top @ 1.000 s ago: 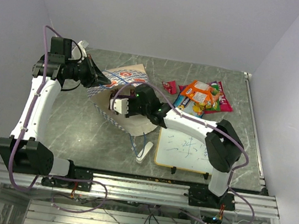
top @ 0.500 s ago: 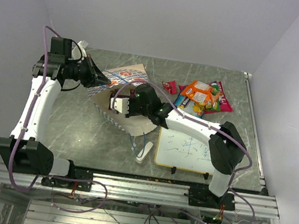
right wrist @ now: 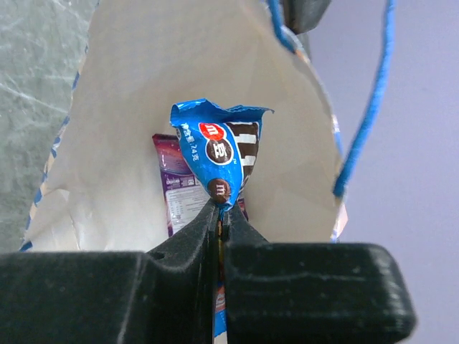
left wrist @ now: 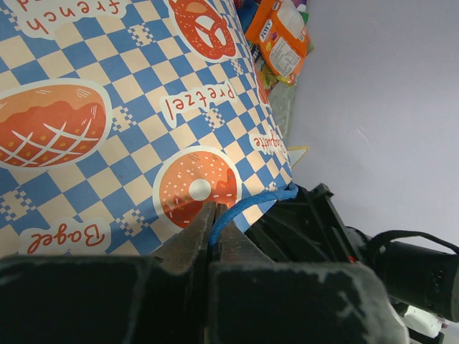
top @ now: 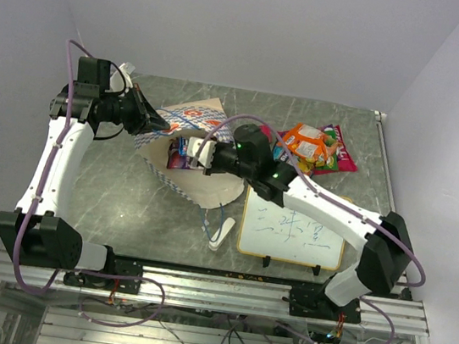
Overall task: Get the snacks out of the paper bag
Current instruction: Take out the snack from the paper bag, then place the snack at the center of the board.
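The paper bag [top: 187, 123] lies on its side, its open mouth toward the table's near side. My left gripper [top: 157, 124] is shut on the bag's blue cord handle [left wrist: 247, 204], right against the checkered side [left wrist: 107, 107]. At the mouth, my right gripper [right wrist: 221, 211] is shut on the lower corner of a blue snack packet [right wrist: 224, 147]. A purple packet [right wrist: 172, 190] lies behind it inside the bag [right wrist: 122, 107]. In the top view the blue packet [top: 174, 152] shows at the right gripper [top: 181, 151]. Several snacks [top: 308, 145] lie piled at the back right.
A framed whiteboard [top: 291, 232] lies at the front right under the right arm. A white eraser block [top: 221, 235] sits just left of it, beside a loose blue cord [top: 210, 219]. The orange packet [left wrist: 281, 36] shows beyond the bag.
My right arm has risen, lifting the blue packet at the bag's mouth. The left arm has held still on the handle.
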You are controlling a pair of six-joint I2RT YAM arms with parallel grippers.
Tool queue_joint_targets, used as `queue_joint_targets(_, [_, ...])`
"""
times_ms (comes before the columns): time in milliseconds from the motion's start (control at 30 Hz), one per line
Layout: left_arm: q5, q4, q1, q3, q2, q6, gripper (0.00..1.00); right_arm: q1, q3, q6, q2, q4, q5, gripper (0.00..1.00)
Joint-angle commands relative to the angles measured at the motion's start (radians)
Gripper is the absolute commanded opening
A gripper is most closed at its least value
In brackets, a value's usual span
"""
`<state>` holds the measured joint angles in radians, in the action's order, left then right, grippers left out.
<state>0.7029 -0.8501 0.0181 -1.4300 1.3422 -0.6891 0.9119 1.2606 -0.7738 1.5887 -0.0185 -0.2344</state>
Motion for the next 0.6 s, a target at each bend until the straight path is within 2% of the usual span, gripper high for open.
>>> queue_joint_targets(0, [-0.015, 0.002, 0.007, 0.012, -0.033, -0.01, 0.07, 0.003, -0.039, 0.061, -0.102, 0.099, -0.041, 0.0])
queue_joint_targets(433, [-0.062, 0.001, 0.014, 0.003, -0.033, -0.027, 0.07, -0.03, -0.059, 0.1, -0.275, 0.19, 0.096, 0.0])
queue_joint_targets(567, [-0.065, 0.016, 0.018, -0.001, -0.031, -0.035, 0.07, -0.089, -0.058, 0.156, -0.295, 0.245, 0.135, 0.0])
